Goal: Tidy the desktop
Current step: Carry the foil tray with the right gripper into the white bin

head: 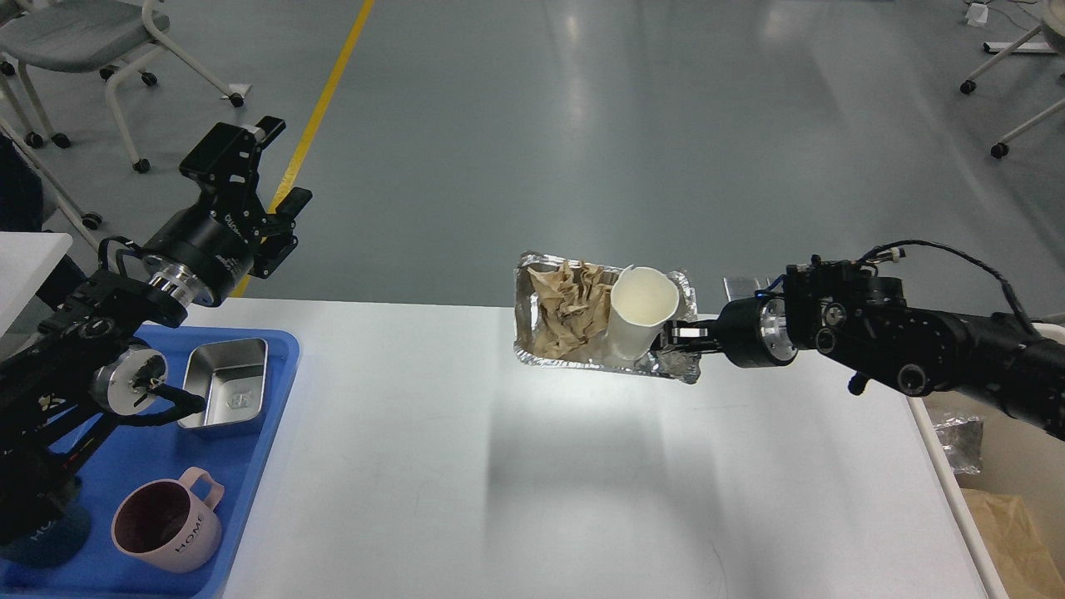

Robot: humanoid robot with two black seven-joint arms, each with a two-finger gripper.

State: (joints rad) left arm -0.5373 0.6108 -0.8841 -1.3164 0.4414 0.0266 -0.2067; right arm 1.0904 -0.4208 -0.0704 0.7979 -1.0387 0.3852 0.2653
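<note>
The white desktop (541, 466) fills the lower middle of the head view. My right gripper (676, 343) comes in from the right and is shut on the right edge of a foil tray (532, 333), holding it in the air above the desktop; its shadow lies below. In the foil tray lie crumpled brown paper (570, 308) and a white paper cup (636, 312), tilted. My left gripper (258, 158) is raised beyond the far left corner of the desktop, open and empty.
A blue plastic tray (266, 433) sits at the left with a steel box (223, 387) and a pink mug (166, 532) marked HOME. A beige bin (957, 491) with foil and brown paper stands at the right edge. Chairs stand on the floor behind.
</note>
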